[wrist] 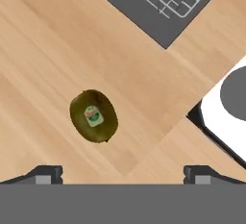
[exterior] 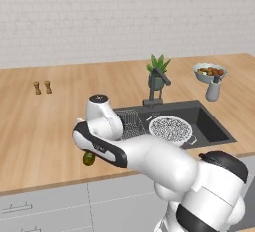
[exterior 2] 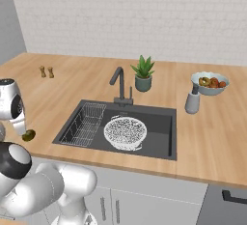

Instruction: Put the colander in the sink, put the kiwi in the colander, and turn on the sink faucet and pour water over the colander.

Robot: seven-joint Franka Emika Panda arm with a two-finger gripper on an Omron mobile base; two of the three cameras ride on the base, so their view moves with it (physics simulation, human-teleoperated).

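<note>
Gripper (wrist: 123, 174) is hanging wide open over the kiwi (wrist: 93, 116) — holding nothing, tips apart w/ the fruit lying ahead of the gap. Kiwi is resting on the counter (exterior: 50, 121) near its front edge, left of the sink (exterior 2: 159, 122). Colander (exterior 2: 125, 132) is sitting in the sink basin, beside the wire rack (exterior 2: 87, 122).

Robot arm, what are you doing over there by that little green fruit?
The robot arm is reaching down over the kiwi, which lies on the wooden counter left of the sink. Its pincer is open above the fruit and holds nothing. The white colander already sits in the sink, empty. No water runs from the faucet.
</note>
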